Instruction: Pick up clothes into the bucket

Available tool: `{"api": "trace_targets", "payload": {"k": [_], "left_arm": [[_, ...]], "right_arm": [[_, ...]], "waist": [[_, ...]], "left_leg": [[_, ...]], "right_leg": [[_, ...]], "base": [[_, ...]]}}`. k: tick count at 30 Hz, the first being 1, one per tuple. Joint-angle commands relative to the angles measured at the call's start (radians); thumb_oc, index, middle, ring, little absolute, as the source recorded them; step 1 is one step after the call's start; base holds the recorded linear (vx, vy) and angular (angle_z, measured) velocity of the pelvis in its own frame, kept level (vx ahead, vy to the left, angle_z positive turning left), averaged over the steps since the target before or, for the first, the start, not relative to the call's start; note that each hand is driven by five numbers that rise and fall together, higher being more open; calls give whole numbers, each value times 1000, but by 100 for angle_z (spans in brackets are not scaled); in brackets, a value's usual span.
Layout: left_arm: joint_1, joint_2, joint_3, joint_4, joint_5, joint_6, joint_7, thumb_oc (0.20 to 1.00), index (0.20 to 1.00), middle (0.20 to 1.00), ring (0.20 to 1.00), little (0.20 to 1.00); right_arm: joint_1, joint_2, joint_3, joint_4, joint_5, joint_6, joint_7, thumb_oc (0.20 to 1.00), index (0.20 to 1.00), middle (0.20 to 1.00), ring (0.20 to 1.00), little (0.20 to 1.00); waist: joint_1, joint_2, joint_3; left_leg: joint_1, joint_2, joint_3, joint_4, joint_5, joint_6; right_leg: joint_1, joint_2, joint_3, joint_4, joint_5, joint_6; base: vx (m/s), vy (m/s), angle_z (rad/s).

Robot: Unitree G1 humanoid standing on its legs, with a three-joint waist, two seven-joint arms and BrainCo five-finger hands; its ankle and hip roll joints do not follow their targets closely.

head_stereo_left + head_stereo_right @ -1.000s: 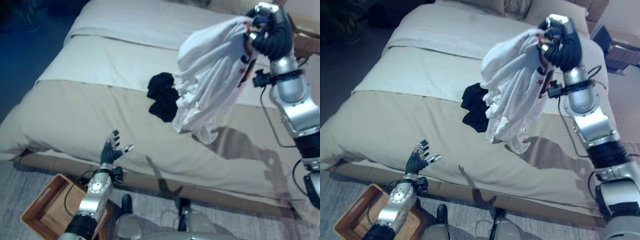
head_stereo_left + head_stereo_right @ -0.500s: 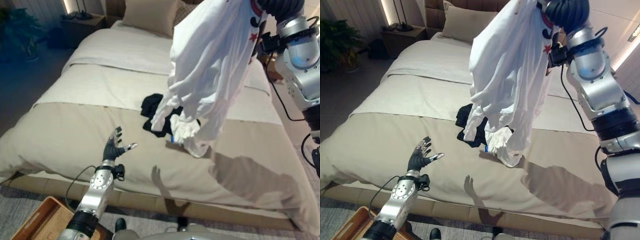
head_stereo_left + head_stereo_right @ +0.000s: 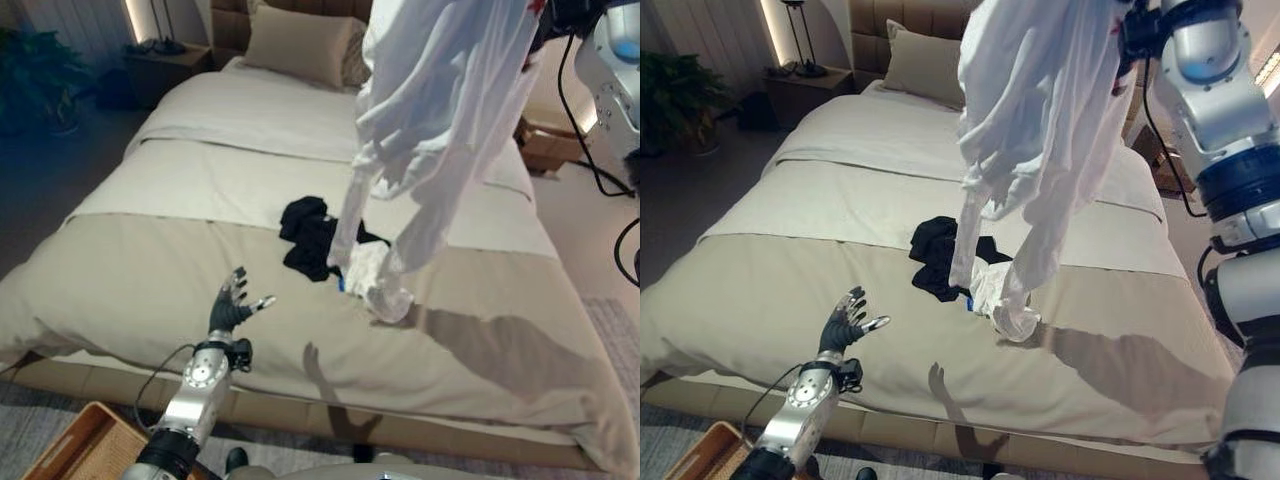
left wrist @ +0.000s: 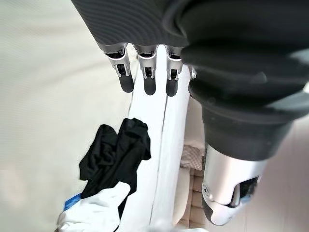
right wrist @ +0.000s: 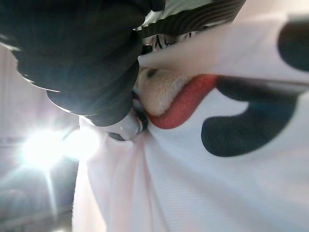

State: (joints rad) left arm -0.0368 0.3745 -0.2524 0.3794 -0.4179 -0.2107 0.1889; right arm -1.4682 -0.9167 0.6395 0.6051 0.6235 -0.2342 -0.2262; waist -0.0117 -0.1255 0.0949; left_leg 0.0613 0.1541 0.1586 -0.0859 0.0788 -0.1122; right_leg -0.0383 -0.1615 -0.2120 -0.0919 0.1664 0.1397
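A white shirt (image 3: 440, 120) with a red and black print hangs long over the bed, held up past the top of the eye views. My right hand (image 5: 96, 58) is shut on its printed cloth (image 5: 217, 159). The shirt's lowest end (image 3: 383, 297) reaches the bedcover beside a crumpled black garment (image 3: 305, 235). My left hand (image 3: 230, 310) is open, fingers spread, above the bed's near edge and left of both clothes. Past its fingers (image 4: 147, 77) lies the black garment (image 4: 113, 154). A corner of the brown basket (image 3: 70, 450) stands on the floor at the lower left.
The beige bed (image 3: 150, 270) spans the middle, with pillows (image 3: 300, 55) at its head. A nightstand with a lamp (image 3: 160, 50) and a plant (image 3: 30, 90) stand far left. A brown nightstand (image 3: 550, 150) sits right of the bed.
The camera has tilted up towards the head of the bed. My right arm has lifted the white shirt higher, so it hangs stretched out. The left hand has hardly moved.
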Motion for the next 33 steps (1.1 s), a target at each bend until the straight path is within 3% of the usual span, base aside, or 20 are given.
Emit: {"api": "trace_targets", "payload": {"k": [1, 9, 15, 22, 33], "left_arm": [[-44, 52, 24, -59, -11, -55, -2, 1000, 1000, 1000, 1000, 1000], [-242, 77, 2, -129, 12, -67, 38, 1000, 1000, 1000, 1000, 1000], [-412, 51, -61, -185, -112, -67, 16, 1000, 1000, 1000, 1000, 1000], [-533, 28, -125, -60, -16, -37, 55, 1000, 1000, 1000, 1000, 1000], [-637, 19, -186, -9, 64, -10, 75, 1000, 1000, 1000, 1000, 1000]], "right_arm": [[-163, -16, 22, -11, 49, -52, -11, 200, 200, 200, 200, 200], [0, 37, 1, -197, 11, -38, 37, 200, 200, 200, 200, 200], [160, 123, 25, -279, -49, 36, 122, 200, 200, 200, 200, 200], [315, 213, 57, -346, -67, 89, 210, 200, 200, 200, 200, 200], [384, 273, 67, -370, -63, 108, 239, 200, 200, 200, 200, 200]], "waist": [[5, -34, -7], [-15, -23, -9], [-27, -8, -7], [-36, 4, 0], [-35, 15, 8]], "left_leg": [[-29, 33, -12, 59, -41, -26], [-21, 30, -9, 67, -49, -23], [-11, 25, -3, 67, -51, -19], [-4, 21, -1, 67, -49, -16], [-9, 18, -4, 65, -45, -14]], "right_leg": [[96, -89, -88, 14, -21, 103], [101, -90, -80, 17, -27, 98], [103, -95, -75, 19, -25, 98], [108, -98, -71, 20, -26, 97], [108, -105, -79, 19, -21, 101]], "base": [[0, 0, 0], [0, 0, 0], [0, 0, 0], [0, 0, 0], [0, 0, 0]]}}
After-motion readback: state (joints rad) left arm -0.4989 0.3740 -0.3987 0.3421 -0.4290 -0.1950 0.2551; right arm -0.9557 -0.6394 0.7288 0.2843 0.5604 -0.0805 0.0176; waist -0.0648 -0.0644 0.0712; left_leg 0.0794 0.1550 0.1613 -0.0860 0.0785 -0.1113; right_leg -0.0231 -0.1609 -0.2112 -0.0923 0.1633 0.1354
